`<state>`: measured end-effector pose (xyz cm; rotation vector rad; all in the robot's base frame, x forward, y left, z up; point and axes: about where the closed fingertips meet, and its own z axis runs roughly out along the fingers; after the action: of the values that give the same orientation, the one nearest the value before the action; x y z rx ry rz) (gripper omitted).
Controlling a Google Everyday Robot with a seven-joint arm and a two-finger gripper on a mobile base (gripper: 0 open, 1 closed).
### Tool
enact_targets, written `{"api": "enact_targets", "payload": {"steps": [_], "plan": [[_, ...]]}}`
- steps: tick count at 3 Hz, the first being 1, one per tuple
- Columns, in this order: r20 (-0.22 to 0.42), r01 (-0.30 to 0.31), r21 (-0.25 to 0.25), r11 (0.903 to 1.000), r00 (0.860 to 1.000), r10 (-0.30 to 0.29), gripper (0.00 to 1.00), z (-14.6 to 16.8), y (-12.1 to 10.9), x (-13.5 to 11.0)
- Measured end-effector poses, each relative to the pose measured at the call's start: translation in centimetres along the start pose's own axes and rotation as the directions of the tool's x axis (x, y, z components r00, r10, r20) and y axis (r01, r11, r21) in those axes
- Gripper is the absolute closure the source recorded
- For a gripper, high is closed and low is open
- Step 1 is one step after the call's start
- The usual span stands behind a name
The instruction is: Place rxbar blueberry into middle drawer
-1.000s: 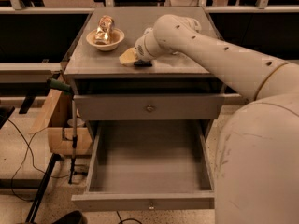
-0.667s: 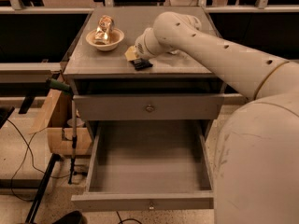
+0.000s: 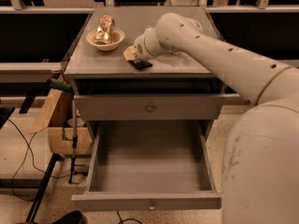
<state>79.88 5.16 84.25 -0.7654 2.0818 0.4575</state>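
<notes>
The rxbar blueberry [image 3: 140, 64] shows as a small dark flat bar on the cabinet top near its front edge. My gripper [image 3: 136, 59] is right over it at the end of the long white arm, which hides most of the bar. The middle drawer [image 3: 149, 164] is pulled open below, its grey tray bare, with its front panel and small knob [image 3: 150, 204] nearest the camera.
A white bowl [image 3: 105, 38] holding a shiny gold can [image 3: 105, 28] stands at the top's back left. The gripper's fingers are yellowish. The top drawer [image 3: 150, 108] is closed. A cardboard box [image 3: 58, 125] and cables lie on the floor to the left.
The gripper has closed over the dark bar. The bar and drawers have hardly moved.
</notes>
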Motion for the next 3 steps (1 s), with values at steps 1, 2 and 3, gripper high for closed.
{"api": "enact_targets", "payload": {"steps": [1,2,3], "plan": [[0.09,0.009,-0.115,0.9933,0.996,0.002,1.0,-2.9,1.0,-1.3],[0.111,0.026,-0.224,0.9743,0.994,-0.001,1.0,-7.1,2.2,-1.6],[0.091,0.052,-0.299,0.9528,0.995,-0.026,1.0,-11.2,3.3,-0.9]]}}
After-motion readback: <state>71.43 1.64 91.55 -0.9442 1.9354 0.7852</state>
